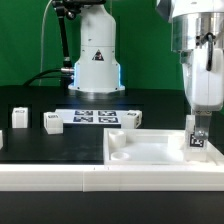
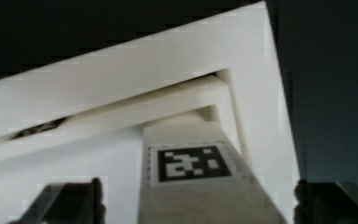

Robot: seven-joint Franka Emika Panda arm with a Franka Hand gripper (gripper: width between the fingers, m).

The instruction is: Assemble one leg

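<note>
A white leg [image 1: 197, 139] with a black-and-white tag stands upright at the corner of the large white tray-like piece [image 1: 150, 152], on the exterior view's right. My gripper [image 1: 197, 127] hangs straight above it, with the fingers down around the leg's upper part. In the wrist view the leg [image 2: 197, 190] stands between the two dark fingers [image 2: 69, 202], its tag facing the camera. There is a visible gap between the leg and one finger, so the jaws stand open around it. The tray's raised corner rim [image 2: 194, 60] lies behind the leg.
Four more white legs stand on the black table: three at the exterior view's left [image 1: 19, 116] [image 1: 52, 121] and one near the middle [image 1: 131, 118]. The marker board [image 1: 95, 116] lies between them. The robot base [image 1: 95, 60] stands behind, before a green backdrop.
</note>
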